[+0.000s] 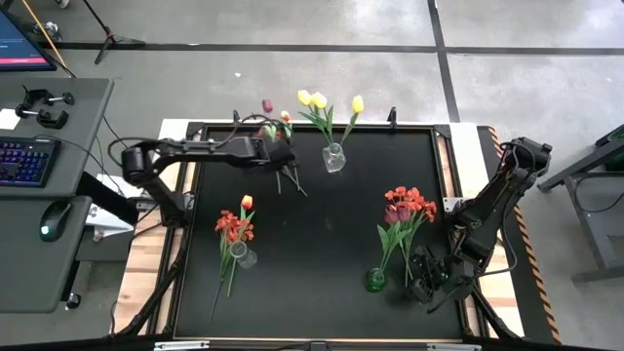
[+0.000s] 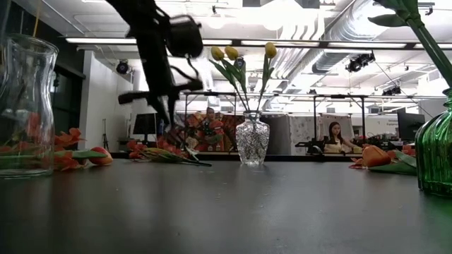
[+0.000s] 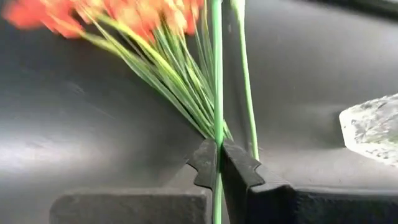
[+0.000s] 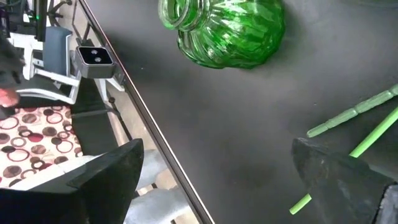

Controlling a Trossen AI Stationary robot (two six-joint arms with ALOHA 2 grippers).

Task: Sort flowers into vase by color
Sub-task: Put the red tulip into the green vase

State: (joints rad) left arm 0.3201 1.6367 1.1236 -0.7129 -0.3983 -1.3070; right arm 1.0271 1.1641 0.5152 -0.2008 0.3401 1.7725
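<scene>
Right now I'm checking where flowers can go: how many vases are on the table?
3: a clear vase with yellow tulips at the far edge, a clear vase near-left, and a green vase near-right.

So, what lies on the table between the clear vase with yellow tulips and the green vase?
In the high view, only bare black table lies between the clear vase and the green vase.

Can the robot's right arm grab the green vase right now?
Probably yes. The right gripper is open and empty, resting low at the table's edge, and the green vase stands close by with bare table between them. Only loose stems lie nearby, off to one side.
</scene>
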